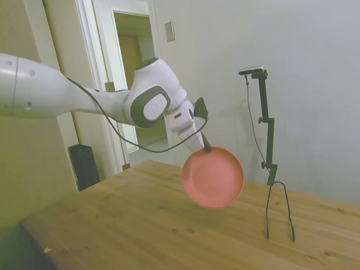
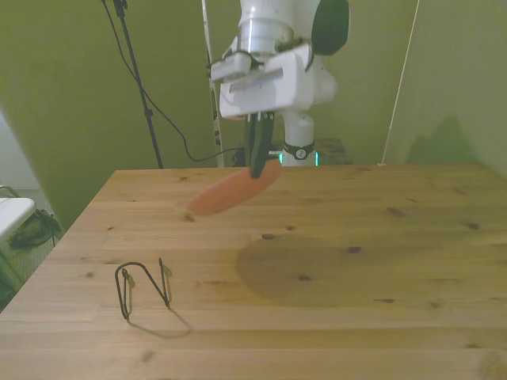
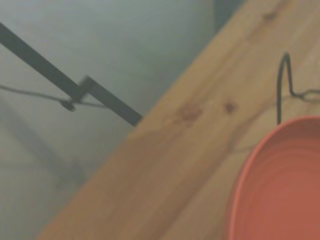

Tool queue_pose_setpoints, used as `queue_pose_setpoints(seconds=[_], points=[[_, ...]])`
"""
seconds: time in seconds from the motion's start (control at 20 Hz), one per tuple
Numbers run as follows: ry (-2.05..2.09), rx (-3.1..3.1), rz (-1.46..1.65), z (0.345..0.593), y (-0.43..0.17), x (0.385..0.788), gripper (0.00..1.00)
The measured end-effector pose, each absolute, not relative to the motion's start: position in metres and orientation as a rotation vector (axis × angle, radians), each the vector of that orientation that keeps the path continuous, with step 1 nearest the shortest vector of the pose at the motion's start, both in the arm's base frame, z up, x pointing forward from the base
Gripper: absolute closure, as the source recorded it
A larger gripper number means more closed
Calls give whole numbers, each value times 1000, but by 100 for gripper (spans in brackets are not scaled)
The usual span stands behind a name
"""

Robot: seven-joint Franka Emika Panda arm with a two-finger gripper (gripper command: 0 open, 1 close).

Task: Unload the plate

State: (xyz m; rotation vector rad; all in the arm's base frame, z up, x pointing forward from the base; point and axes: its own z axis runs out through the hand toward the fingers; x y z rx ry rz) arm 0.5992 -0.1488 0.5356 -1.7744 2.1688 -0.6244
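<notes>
**Plate held up in the air**

The gripper (image 1: 206, 147) has the plate (image 1: 213, 177) by its rim. The dark fingers (image 2: 259, 150) pinch the top edge of the plate, so the plate hangs just below them. It is tilted and does not touch the counter (image 1: 140, 225). Its hollow side faces the side camera. In the front view the plate (image 2: 234, 191) looks like a thin orange slice, seen from its edge. A dark shadow lies on the wood below and to the right of it.

The black wire stand (image 2: 142, 286) sits on the counter, well apart from the fingers and lower than them. The wrist view is blurry, but the curved wire (image 3: 285, 85) there is probably the same stand, just past the plate's rim (image 3: 250, 180).
</notes>
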Motion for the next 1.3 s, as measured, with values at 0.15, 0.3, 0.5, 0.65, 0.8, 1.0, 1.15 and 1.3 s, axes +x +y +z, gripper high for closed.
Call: queue_pose_setpoints(seconds=[0.15,0.3,0.5,0.65,0.8,1.0,1.15,1.3], points=[[2249,-1838,-590,479,-150,615,100],[2297,-1873,-565,437,-155,625,100],[2331,-1889,-547,404,-165,630,100],[2348,-1895,-537,390,-169,630,0],[2345,-1889,-549,387,-172,631,0],[2346,-1886,-554,385,-175,631,0],[2339,-1883,-558,386,-174,631,0],[2326,-1878,-565,392,-173,631,0]])
